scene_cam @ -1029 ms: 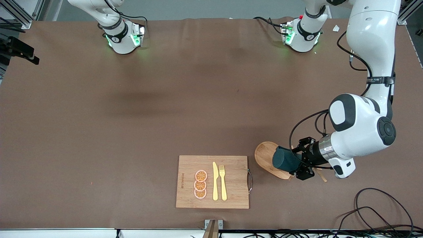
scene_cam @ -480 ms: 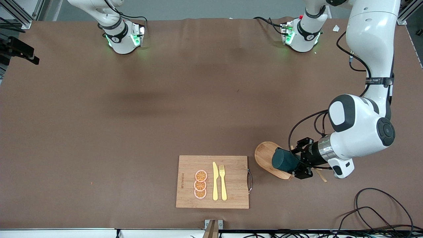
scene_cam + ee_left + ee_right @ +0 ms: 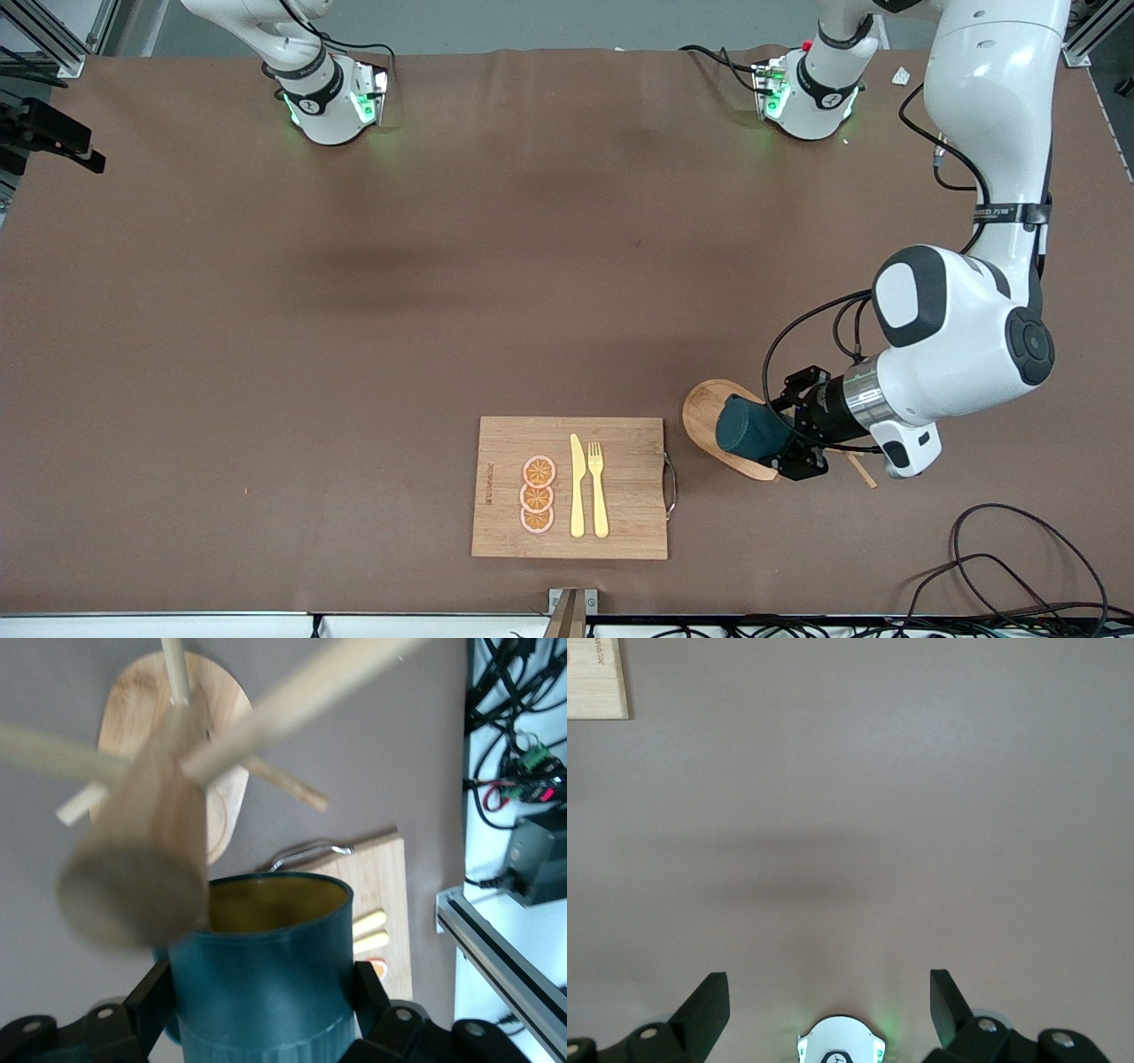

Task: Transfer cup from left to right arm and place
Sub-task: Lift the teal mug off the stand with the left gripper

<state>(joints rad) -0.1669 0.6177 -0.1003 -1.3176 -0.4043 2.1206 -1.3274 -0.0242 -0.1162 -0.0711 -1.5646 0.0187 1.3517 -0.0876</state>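
Observation:
The dark teal ribbed cup (image 3: 747, 427) lies on its side in the air, just over the wooden peg stand's oval base (image 3: 704, 413). My left gripper (image 3: 781, 434) is shut on the cup's body, a black finger (image 3: 156, 994) pressed to each flank. In the left wrist view the cup (image 3: 259, 979) shows its yellowish inside, with its mouth turned away from the gripper (image 3: 262, 999). The stand's post (image 3: 146, 859) and pegs loom blurred beside the cup's rim. My right gripper (image 3: 828, 1005) is open with nothing between its fingers, above bare table near its own base (image 3: 842, 1043).
A bamboo cutting board (image 3: 620, 532) with three orange slices (image 3: 537, 494), a yellow knife (image 3: 577, 486) and a fork (image 3: 598, 487) lies beside the stand, toward the right arm's end. Black cables (image 3: 1019, 558) loop at the table's near edge at the left arm's end.
The left gripper closed on the cup, then shifted it a little toward the cutting board. The right arm has not moved.

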